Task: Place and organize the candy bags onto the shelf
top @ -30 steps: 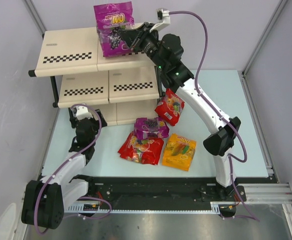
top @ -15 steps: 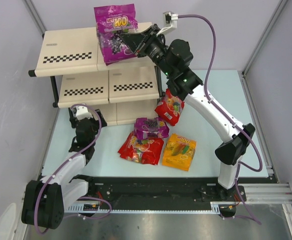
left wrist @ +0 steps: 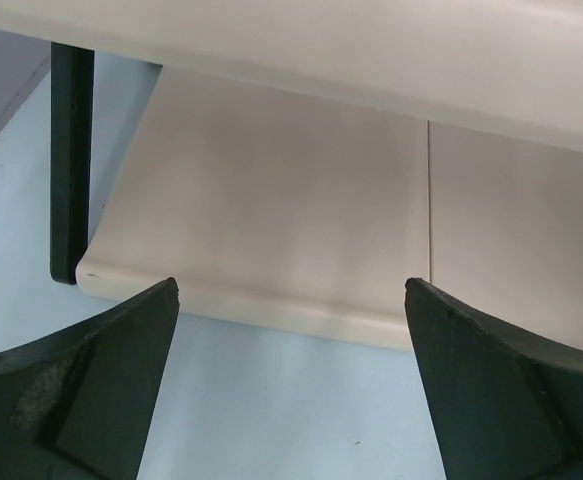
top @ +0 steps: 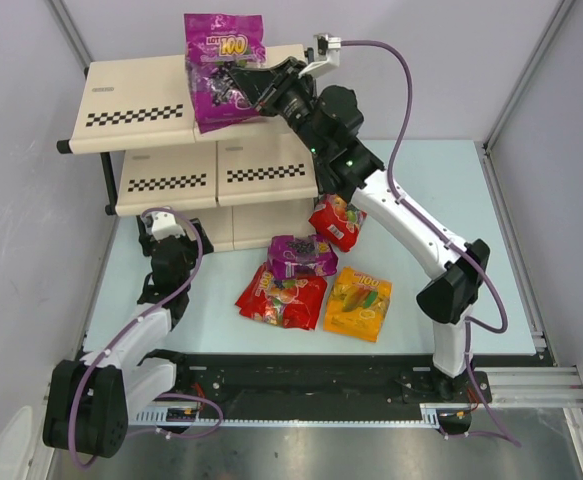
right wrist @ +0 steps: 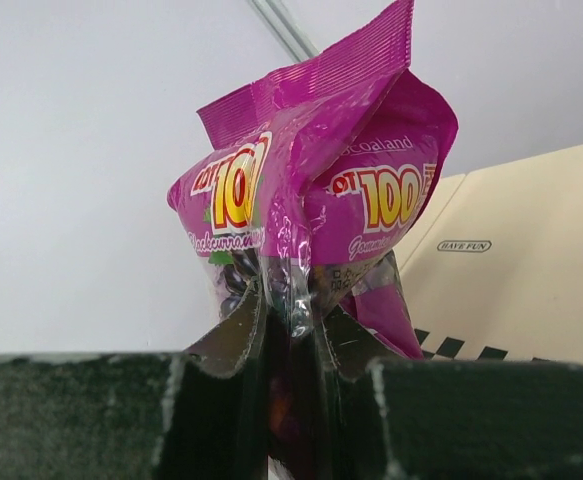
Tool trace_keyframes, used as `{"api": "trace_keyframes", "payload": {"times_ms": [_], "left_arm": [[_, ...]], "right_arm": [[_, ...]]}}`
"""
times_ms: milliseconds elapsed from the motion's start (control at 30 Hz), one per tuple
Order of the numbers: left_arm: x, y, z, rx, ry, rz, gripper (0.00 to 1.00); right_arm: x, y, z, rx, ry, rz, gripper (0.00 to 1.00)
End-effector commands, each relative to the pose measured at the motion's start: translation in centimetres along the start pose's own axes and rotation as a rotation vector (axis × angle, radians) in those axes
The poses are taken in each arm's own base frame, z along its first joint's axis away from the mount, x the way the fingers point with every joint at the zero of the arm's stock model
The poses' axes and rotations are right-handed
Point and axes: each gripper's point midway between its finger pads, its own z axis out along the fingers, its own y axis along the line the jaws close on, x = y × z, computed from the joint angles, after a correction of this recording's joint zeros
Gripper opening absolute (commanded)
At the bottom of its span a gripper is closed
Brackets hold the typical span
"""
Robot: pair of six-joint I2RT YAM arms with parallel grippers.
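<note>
Shift: purple candy bag [top: 221, 50] farther left over shelf [top: 136, 95] top.
Right tool [top: 241, 82]: clamping it.
Left tool [left wrist: 291, 385]: wide open, unmoved.

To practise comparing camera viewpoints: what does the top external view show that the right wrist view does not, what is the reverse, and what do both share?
Top external only: all three tiers of the cream-beige slanted-board shelf with black tube frame, four glossy candy pouches lying on the pale blue table, and the left gripper near the bottom tier. Right wrist only: the black fingers pinching the crumpled film, close up. Both: the right gripper shut on the magenta-purple plastic candy pouch, beside the shelf's top board.
</note>
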Motion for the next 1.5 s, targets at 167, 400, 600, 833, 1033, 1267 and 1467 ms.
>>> {"api": "trace_keyframes", "payload": {"times_ms": [167,400,600,833,1033,1267,1467], "left_arm": [[-1.4,-0.1,0.3,-0.001,-0.036,-0.036,1.00],[-1.4,-0.2,0.3,-0.001,-0.037,-0.037,1.00],[-1.4,-0.1,0.3,-0.002,-0.036,-0.036,1.00],[-1.4,0.0,0.3,-0.006,-0.035,-0.037,1.00],[-1.4,0.0,0.4,-0.012,-0.031,-0.038,1.00],[-1.3,0.0,0.4,-0.016,-0.027,-0.038,1.00],[-1.4,0.0,0.3,-0.011,-0.034,-0.039,1.00]], "right_arm": [[-3.8,4.0,0.6,-0.090,-0.143,0.037,0.08],[-3.4,3.2,0.9,-0.100,-0.088,0.017,0.66],[-6.3,2.3,0.2,-0.081,-0.125,-0.054,0.95],[-13.0,0.0,-4.3,0.024,-0.228,-0.221,0.97],[-17.5,-3.7,-14.3,0.232,-0.331,-0.347,0.97],[-10.0,-13.5,-24.7,0.613,-0.113,-0.308,0.95],[2.4,-20.5,-32.0,0.728,0.190,-0.227,0.91]]}}
